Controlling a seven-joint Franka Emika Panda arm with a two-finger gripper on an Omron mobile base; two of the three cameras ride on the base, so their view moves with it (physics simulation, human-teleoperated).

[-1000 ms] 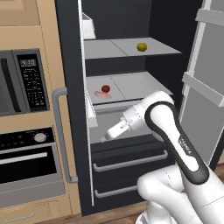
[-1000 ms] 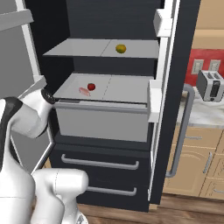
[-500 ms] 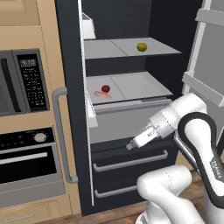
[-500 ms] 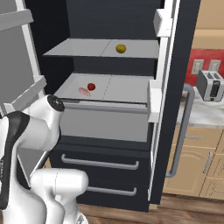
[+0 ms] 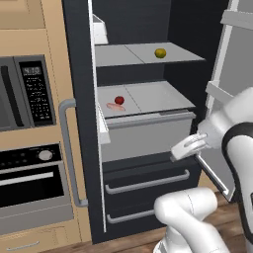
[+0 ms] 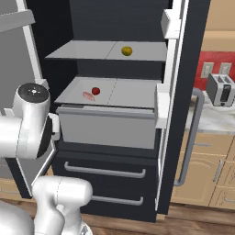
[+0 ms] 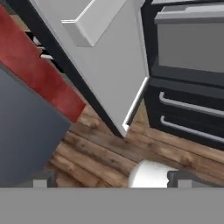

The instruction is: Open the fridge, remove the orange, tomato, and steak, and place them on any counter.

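1. Now, the fridge (image 5: 148,148) stands with its right door swung wide; the work in hand, as I judge it, is closing that door.
2. The tool (image 5: 184,148) hangs low in front of the pale drawer, at about 4 o'clock from the tomato (image 5: 119,100) in the left base view, well apart from all three items. Its fingers are spread wide and hold nothing.
3. The tomato sits on the middle shelf, toward the left. The steak (image 5: 114,106) lies just beside it at roughly 7 o'clock in that view, so close I cannot tell whether they touch.
4. The orange (image 5: 160,53) rests alone on the upper shelf, at about 1 o'clock from the tomato and well apart from it.
5. If an item is to be picked later, lift the tool above the drawer's front lip before moving inward; coming in low risks striking the drawer face.
6. The orange would then be the easiest first pick, having free space all round. For the tomato, approach from the side away from the steak so the fingers do not nudge the meat.
7. Round fruit may roll; centre the fingers across its widest part before closing.
8. The worktop (image 6: 215,120) by the toaster (image 6: 220,89) lies at 3 o'clock of the fridge in the right base view, a plausible drop place.
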